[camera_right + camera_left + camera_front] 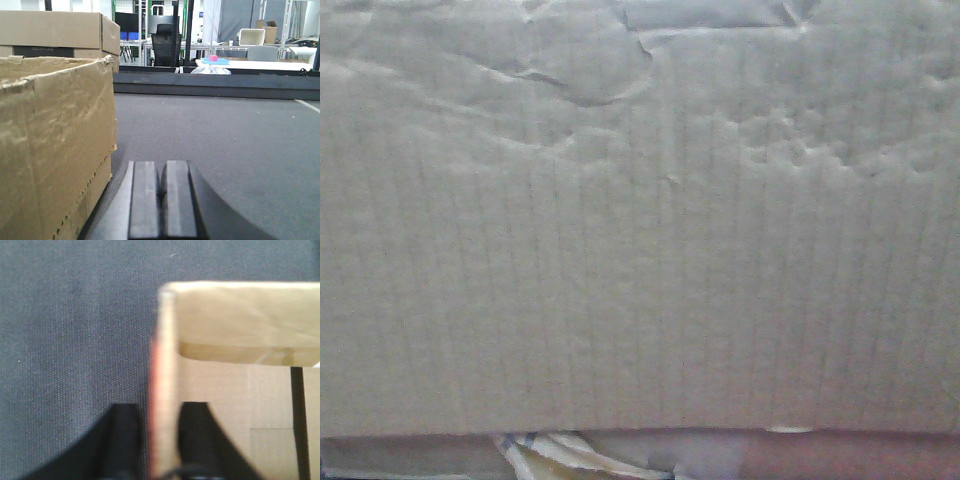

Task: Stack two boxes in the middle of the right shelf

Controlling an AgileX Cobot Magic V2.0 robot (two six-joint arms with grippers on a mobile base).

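A creased brown cardboard box (640, 250) fills the whole front view, with torn beige tape (570, 455) along its bottom edge. In the left wrist view my left gripper (160, 440) straddles the upright wall of this open box (162, 365), one black finger outside and one inside, shut on the wall. In the right wrist view my right gripper (161, 200) is shut and empty, low over the grey floor, just right of a box (50, 140) with a ragged top edge. A second box (55, 30) stands behind that one. The shelf is out of view.
Dark grey carpet (225, 140) stretches ahead of the right gripper to a low dark ledge (210, 85). Beyond it stand a black office chair (164, 37) and white tables (250, 64). The same carpet (75, 315) lies left of the held box.
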